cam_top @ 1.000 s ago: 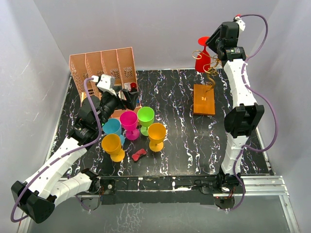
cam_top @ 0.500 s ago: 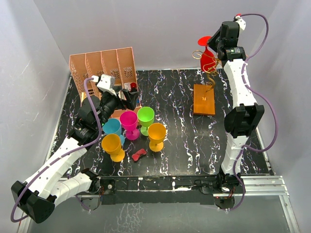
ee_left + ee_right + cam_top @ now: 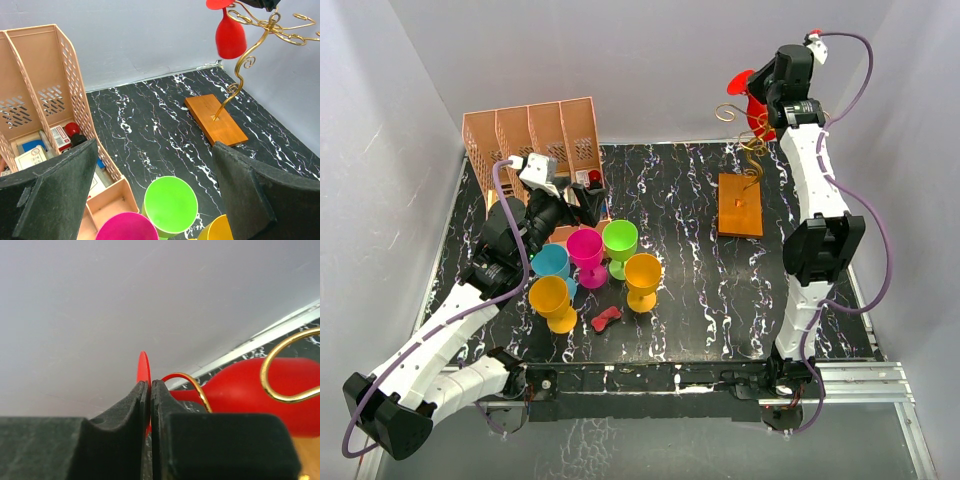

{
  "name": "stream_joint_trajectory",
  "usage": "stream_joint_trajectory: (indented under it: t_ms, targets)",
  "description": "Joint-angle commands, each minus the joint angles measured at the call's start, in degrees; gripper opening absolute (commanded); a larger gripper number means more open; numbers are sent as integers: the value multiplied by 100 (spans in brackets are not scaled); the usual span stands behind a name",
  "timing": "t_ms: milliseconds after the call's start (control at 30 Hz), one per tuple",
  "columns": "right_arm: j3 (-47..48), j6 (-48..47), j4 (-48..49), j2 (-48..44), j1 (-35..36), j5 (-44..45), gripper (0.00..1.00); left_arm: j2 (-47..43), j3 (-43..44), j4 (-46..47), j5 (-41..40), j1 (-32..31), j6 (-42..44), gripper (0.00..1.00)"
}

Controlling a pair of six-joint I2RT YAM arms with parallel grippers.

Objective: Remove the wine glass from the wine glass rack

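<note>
Toward the near left of the desk [image 3: 680, 300], five coloured cups [image 3: 586, 245] stand bunched together. My left jaws hang wide apart just beyond them, holding nothing, beside the pink organiser [image 3: 530, 135] at the far left corner. Near the far right corner the rack [image 3: 216, 120] stands on its wooden base. High above that base the red glass [image 3: 230, 35] hangs foot-up among the gold curls, one curl crossing its stem. My right jaws are clamped on the glass's thin foot.
</note>
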Motion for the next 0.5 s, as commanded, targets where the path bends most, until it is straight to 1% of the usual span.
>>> stream_joint_trajectory:
  t_ms: [0, 100, 233, 367, 467]
  targets:
    - [-429, 634, 884, -443, -36, -220, 8, -37, -35, 222, 71, -27, 94, 95]
    - [-624, 875, 1198, -538, -61, -351, 8, -41, -35, 220, 67, -22, 92, 95]
    - [-1182, 1249, 1907, -831, -130, -533, 8, -51, -32, 220, 61, -21, 95, 95]
    - [-1307, 1693, 2002, -849, -312, -765, 8, -61, -35, 224, 63, -27, 94, 95]
    - [-1308, 1837, 2043, -848, -448, -832, 8, -58, -35, 221, 63, -21, 94, 95]
